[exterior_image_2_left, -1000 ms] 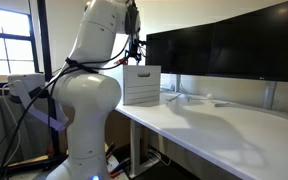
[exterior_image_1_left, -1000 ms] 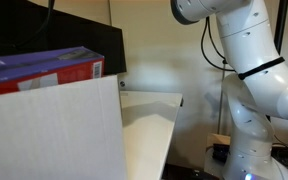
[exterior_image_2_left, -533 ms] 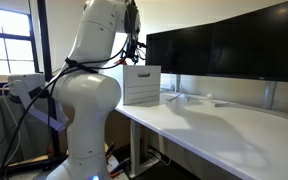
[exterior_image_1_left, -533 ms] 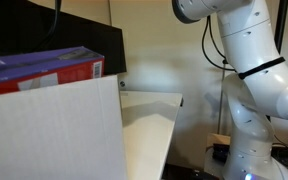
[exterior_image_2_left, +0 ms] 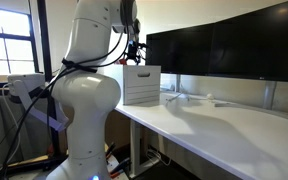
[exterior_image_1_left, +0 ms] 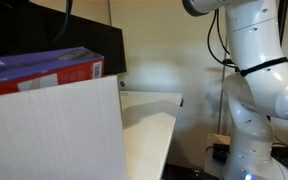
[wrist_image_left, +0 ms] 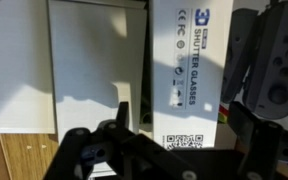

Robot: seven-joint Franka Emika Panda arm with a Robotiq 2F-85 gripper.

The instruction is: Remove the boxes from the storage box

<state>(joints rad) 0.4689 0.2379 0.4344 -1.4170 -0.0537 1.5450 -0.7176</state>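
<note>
While it hangs above the boxes (wrist_image_left: pixel 189 60), gripper (wrist_image_left: pixel 179 112) spread fully wide, nothing held.

The storage box (exterior_image_2_left: pixel 141 85), off-white with flat walls, stands upright at the counter's (exterior_image_2_left: pixel 224 125) left end. A red carton (exterior_image_1_left: pixel 44 72) with a purple-blue face rises above its rim. In the wrist view, a black-printed white carton (wrist_image_left: pixel 184 70) lies just beside a plain white carton (wrist_image_left: pixel 94 65).

This looks like an office or a lab: a long white desk (exterior_image_2_left: pixel 229 128) carries large dark monitors (exterior_image_2_left: pixel 229 48), and a robot arm (exterior_image_2_left: pixel 84 95) stands beside it, near a window (exterior_image_2_left: pixel 4 40).
</note>
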